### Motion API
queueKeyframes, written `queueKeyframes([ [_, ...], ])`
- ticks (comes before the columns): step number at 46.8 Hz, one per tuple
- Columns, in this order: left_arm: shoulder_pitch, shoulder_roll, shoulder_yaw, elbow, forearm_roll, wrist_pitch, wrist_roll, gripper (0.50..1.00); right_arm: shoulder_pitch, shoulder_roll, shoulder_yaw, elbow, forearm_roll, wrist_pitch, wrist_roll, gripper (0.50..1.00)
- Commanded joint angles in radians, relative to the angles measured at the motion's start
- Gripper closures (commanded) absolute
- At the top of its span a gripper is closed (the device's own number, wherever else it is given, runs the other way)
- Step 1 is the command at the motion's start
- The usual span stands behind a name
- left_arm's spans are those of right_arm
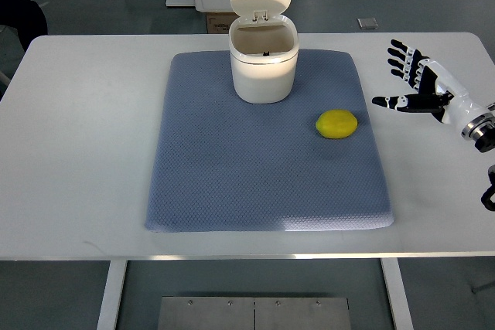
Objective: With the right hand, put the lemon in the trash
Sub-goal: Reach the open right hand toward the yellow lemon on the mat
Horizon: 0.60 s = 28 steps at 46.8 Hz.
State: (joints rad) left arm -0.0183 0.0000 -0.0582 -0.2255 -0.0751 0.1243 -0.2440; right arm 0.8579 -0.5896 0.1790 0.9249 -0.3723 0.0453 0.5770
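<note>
While the lemon (337, 124) lies untouched on the blue mat (232, 183), nothing is yet done: the right hand (421, 86), fingers spread and empty, is held apart from it; the trash bin (263, 67) apparently stands open.

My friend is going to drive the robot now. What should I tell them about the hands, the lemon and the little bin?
Right hand: open, fingers spread, holding nothing, over the bare table to the right of the blue mat.
Left hand: not in view.
Lemon: lying on the mat's right side, apart from the hand.
Trash bin: upright at the mat's far middle, lid flipped open.
Done: nothing yet; the lemon is untouched.
Left: reach over, grasp the lemon, carry it to the bin and drop it in.
</note>
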Motion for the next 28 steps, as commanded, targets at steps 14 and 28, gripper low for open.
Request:
queueKeyframes([
  [14,0.0,0.0,0.0,0.0,0.0,0.0,0.0,0.5,0.108,0.011,-0.232,0.048,-0.157,-0.145,-0.002,0.561],
  [28,0.0,0.0,0.0,0.0,0.0,0.0,0.0,0.5,0.248,0.082,-0.469,0.046,-0.155,-0.251,-0.009,0.561],
])
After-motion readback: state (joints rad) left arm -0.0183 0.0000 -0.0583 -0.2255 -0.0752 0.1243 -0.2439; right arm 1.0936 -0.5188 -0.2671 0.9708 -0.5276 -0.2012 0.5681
